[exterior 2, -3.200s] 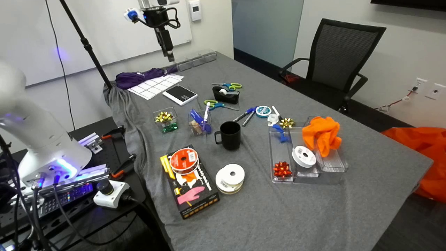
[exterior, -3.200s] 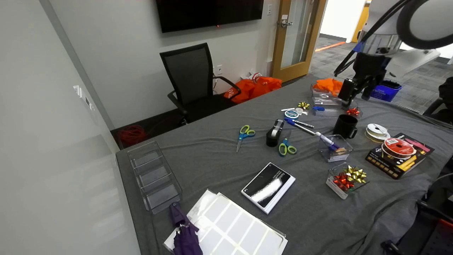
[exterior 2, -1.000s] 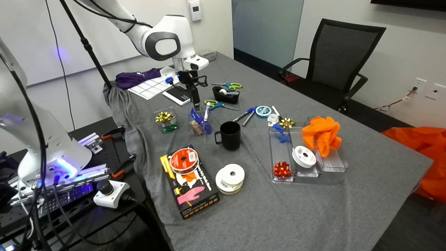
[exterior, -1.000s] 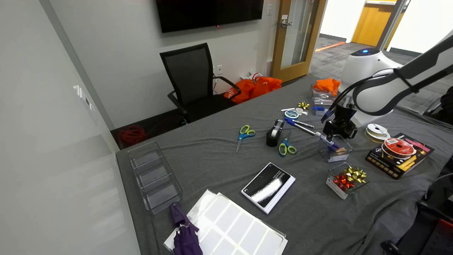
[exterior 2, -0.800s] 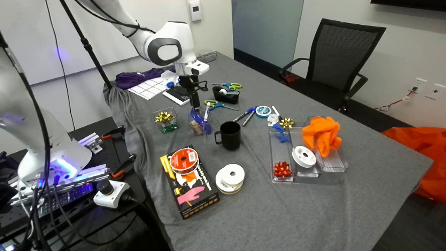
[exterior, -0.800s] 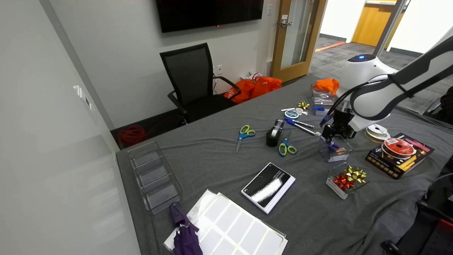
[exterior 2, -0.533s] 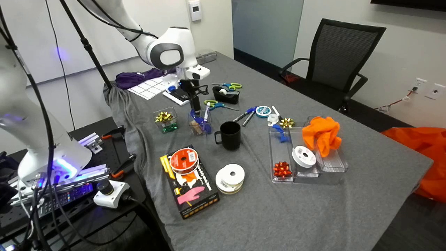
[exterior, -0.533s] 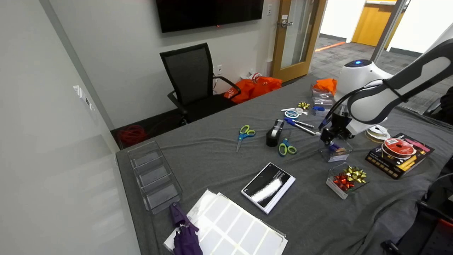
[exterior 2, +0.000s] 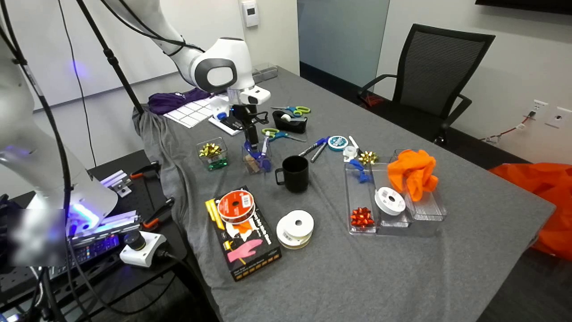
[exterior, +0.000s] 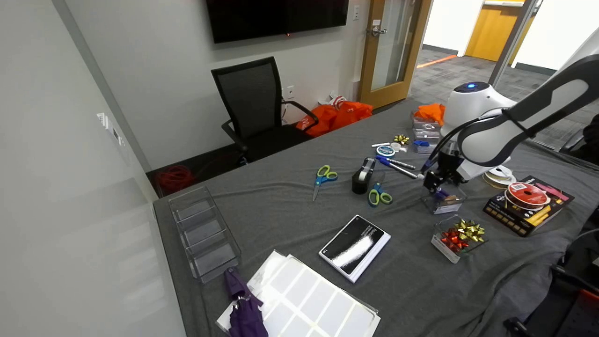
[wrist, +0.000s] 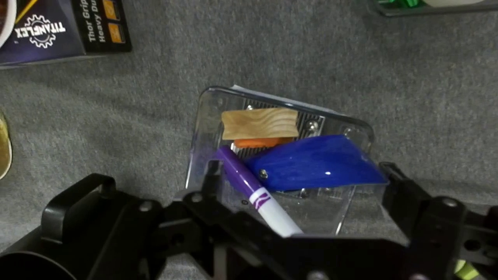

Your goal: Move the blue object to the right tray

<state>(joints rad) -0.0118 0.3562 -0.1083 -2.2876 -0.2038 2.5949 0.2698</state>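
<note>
Blue object points lengthwise toward the purple-and-white marker.

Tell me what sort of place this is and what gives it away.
Probably an office meeting room: there is a dark, wall-mounted flat screen, a black mesh-backed office chair and, in an exterior view, what looks like a whiteboard.

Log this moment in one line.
claw: open at clear bin | blue object: in bin, ungripped | bin also holds: purple-capped marker, wooden block | phase: likely pre-grasp
</note>
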